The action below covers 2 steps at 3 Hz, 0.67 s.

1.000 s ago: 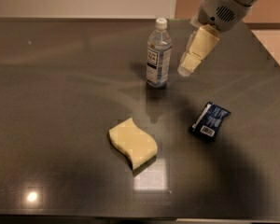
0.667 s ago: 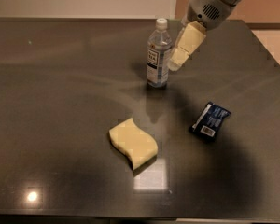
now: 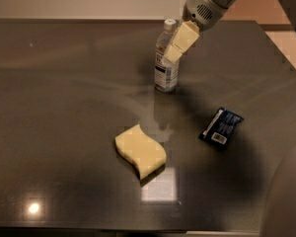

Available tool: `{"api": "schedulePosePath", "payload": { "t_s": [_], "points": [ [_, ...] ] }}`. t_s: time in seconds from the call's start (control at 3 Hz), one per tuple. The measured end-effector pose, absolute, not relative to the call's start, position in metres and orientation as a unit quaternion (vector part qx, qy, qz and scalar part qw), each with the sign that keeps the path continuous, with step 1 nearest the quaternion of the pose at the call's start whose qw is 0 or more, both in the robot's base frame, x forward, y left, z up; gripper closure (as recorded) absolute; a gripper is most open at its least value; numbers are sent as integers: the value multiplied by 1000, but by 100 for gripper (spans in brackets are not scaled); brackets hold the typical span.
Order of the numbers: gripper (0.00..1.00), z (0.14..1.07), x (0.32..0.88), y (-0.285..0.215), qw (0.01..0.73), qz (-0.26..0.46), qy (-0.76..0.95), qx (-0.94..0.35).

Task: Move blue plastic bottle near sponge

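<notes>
Gripper (image 3: 170,56) now farther left, in front of blue plastic bottle (image 3: 166,78), its top half-hidden; opening untellable.

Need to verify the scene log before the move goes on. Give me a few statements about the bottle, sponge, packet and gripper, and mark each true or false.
1. The blue plastic bottle stands upright on the table. True.
2. The sponge touches the bottle. False: they are apart, with bare table between them, and the sponge lies nearer the camera.
3. The gripper is at the bottle's upper part, in front of it in this view. True.
4. The dark-blue packet lies on top of the sponge. False: it lies flat on the table, apart from the sponge, toward the picture's right.
</notes>
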State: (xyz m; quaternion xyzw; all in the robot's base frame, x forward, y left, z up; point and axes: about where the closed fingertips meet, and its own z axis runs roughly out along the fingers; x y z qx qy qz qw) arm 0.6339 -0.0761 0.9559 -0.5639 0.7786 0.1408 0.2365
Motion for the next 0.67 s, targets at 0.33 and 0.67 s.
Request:
{"api": "schedulePosePath", "payload": {
  "t_s": [0.33, 0.67],
  "points": [
    [0, 952, 644, -68, 238, 153, 778, -561],
    [20, 946, 655, -63, 237, 159, 779, -558]
  ]
}}
